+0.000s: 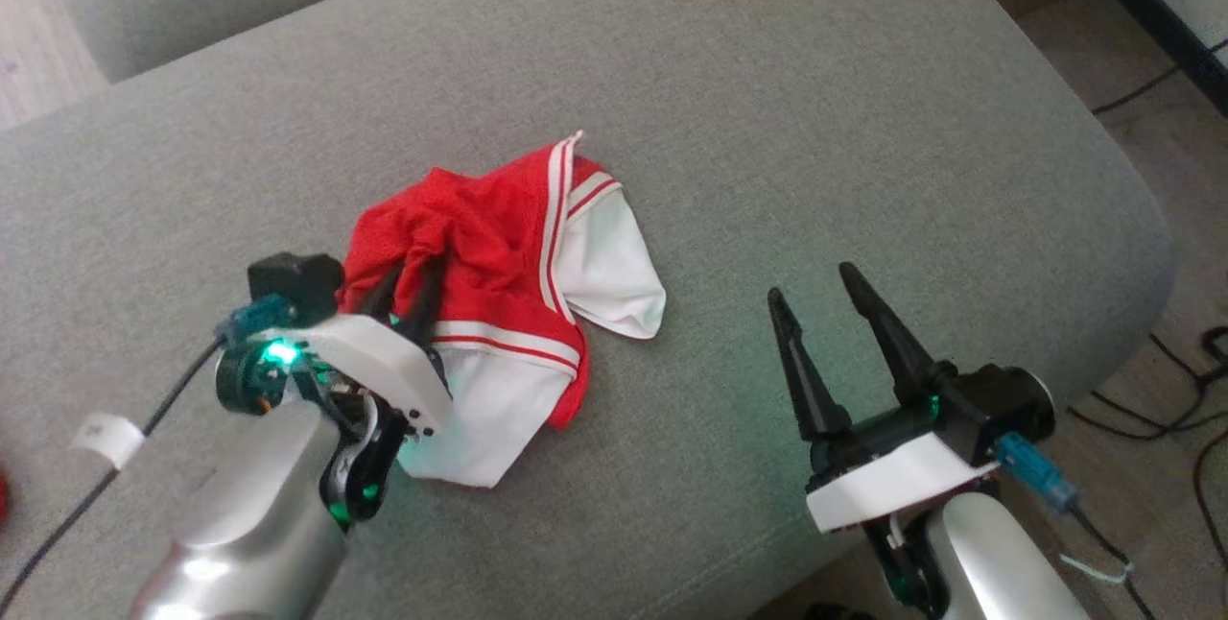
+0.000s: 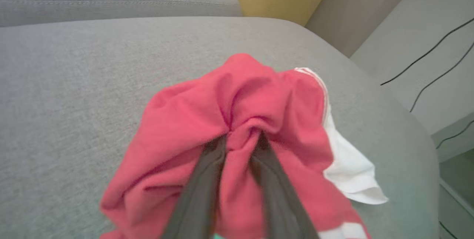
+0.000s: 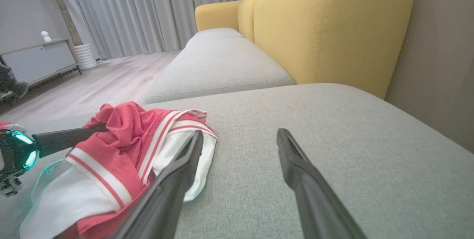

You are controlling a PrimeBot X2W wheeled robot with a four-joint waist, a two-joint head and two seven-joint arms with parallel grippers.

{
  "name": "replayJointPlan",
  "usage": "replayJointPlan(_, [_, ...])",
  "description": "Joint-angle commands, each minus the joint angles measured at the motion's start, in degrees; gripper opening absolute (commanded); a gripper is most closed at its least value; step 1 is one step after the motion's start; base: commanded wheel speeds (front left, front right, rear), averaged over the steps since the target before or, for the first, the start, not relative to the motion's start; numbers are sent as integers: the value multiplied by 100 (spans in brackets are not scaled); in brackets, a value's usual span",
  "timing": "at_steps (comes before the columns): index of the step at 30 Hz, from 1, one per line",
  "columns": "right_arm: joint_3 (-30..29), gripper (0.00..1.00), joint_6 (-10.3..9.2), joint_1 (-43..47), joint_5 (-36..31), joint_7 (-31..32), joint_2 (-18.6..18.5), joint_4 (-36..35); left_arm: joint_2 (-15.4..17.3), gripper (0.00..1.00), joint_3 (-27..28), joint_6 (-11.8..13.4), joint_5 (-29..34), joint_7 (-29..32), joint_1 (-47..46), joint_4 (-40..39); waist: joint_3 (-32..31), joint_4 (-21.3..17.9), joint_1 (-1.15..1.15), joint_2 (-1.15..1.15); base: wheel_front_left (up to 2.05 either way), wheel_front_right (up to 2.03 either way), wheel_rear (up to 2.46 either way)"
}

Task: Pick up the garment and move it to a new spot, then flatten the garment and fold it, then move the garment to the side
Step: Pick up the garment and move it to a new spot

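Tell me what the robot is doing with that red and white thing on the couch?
It is working on a crumpled garment lying on the grey couch cushion. The left end effector has pinched a bunch of the red cloth between its two dark fingers. The right end effector waits off to the side, open, holding nothing. The garment is bunched up, not yet flattened or folded.
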Motion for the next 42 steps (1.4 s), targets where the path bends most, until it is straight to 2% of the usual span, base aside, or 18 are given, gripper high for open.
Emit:
replayJointPlan(1, [166, 100, 44, -49, -13, -60, 0, -187, -6, 94, 219, -79, 123, -379, -378, 331, 17, -1, 0, 0, 0, 0, 0])
replayJointPlan(2, [178, 100, 44, -58, -30, -60, 0, -192, -61, 100, 179, -137, 199, -557, -415, 544, -5, 20, 0, 0, 0, 0, 0])
replayJointPlan(7, [38, 100, 44, -47, -130, -60, 0, -238, -226, 100, 30, -299, 482, -1237, -523, 997, -154, 241, 0, 0, 0, 0, 0])
replayJointPlan(11, [-200, 100, 44, 15, -309, -60, 0, -319, -268, 100, 126, -207, 683, -1766, -361, 903, -410, 540, 0, 0, 0, 0, 0])
replayJointPlan(15, [-498, 100, 44, 135, -501, -60, 0, -466, -210, 100, 333, -25, 915, -1860, 125, 295, -653, 914, 0, 0, 0, 0, 0])
replayJointPlan(19, [-765, 100, 44, 298, -636, -60, 0, -578, -132, 100, 835, 276, 1274, -1866, 952, -678, -870, 1284, 0, 0, 0, 0, 0])
replayJointPlan(24, [-1021, 100, 44, 494, -689, -60, 0, -603, -173, 100, 1476, 328, 1763, -1867, 2095, -1527, -989, 1718, 0, 0, 0, 0, 0])
replayJointPlan(30, [-1143, 100, 44, 662, -689, -60, 0, -483, -533, 100, 2451, 97, 2460, -1868, 3101, -2050, -1066, 2100, 0, 0, 0, 0, 0])
replayJointPlan(34, [-1137, 100, 44, 773, -738, -60, 0, -339, -848, 100, 3024, -199, 2829, -1868, 3603, -2159, -1117, 2234, 0, 0, 0, 0, 0])
replayJointPlan(35, [-1126, 100, 44, 821, -759, -60, 0, -260, -984, 100, 3281, -350, 3005, -1868, 3768, -2227, -1133, 2271, 0, 0, 0, 0, 0])
replayJointPlan(42, [-1106, 100, 44, 946, -723, -60, 0, -14, -1296, 100, 3828, -619, 3349, -1868, 4031, -2352, -1146, 2337, 0, 0, 0, 0, 0])
